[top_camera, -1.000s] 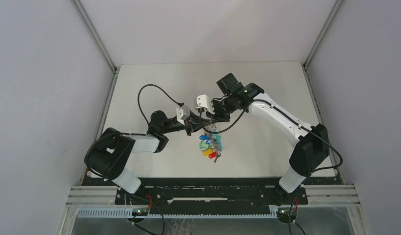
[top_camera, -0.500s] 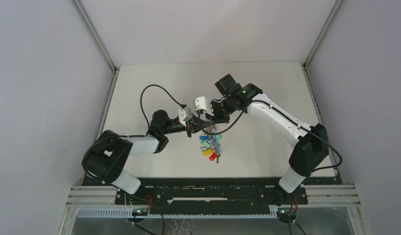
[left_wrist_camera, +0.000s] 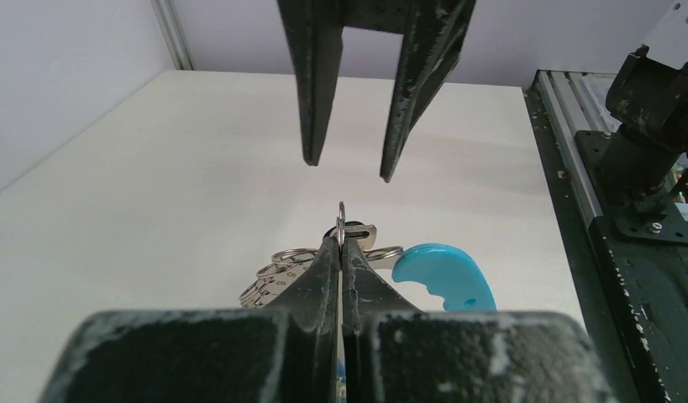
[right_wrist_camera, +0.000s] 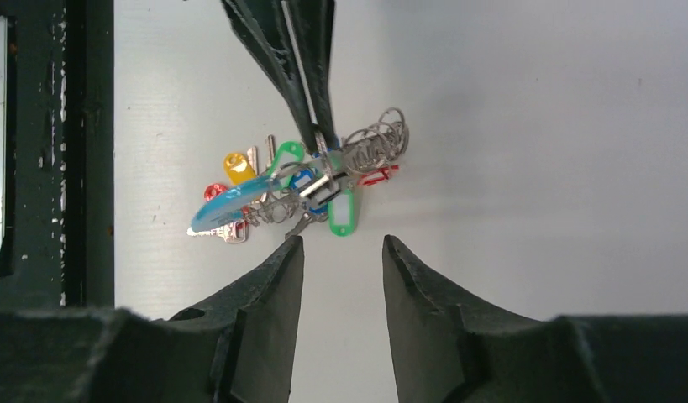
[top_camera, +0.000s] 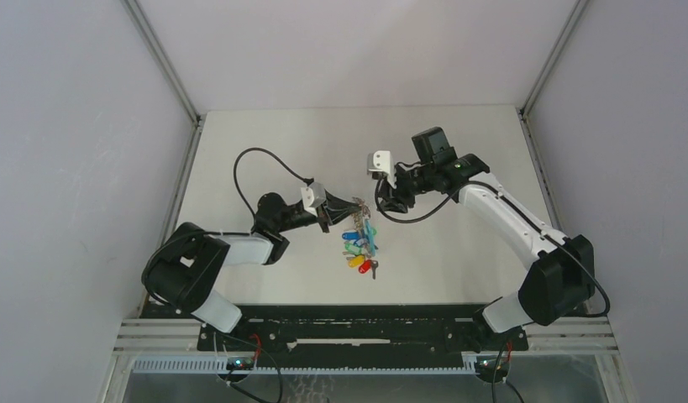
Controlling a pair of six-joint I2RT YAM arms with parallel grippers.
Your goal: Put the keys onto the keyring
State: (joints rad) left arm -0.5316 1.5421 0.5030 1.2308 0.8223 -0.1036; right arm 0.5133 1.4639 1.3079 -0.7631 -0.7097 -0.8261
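Left end effector [left_wrist_camera: 340, 245]: clamped shut on the keyring [left_wrist_camera: 441, 273].
Keys [right_wrist_camera: 298, 189]: bunched at the left end effector's tips, long axis trailing toward the bases.
Right end effector [right_wrist_camera: 340, 245]: half open, empty, just beside the left end effector, facing it.

A robotics lab's test cell: left arm [top_camera: 231, 248] and right arm [top_camera: 501, 211] bolted to a black rail [top_camera: 365, 324] at the edge of a white table [top_camera: 265, 138], boxed in by plain grey walls [top_camera: 63, 168] and aluminium posts [top_camera: 162, 63], cables [top_camera: 236, 176] trailing.

White links [top_camera: 500, 210], black joints [top_camera: 185, 270], black cables [top_camera: 258, 149], scuffed dark tool fingers [right_wrist_camera: 269, 311]
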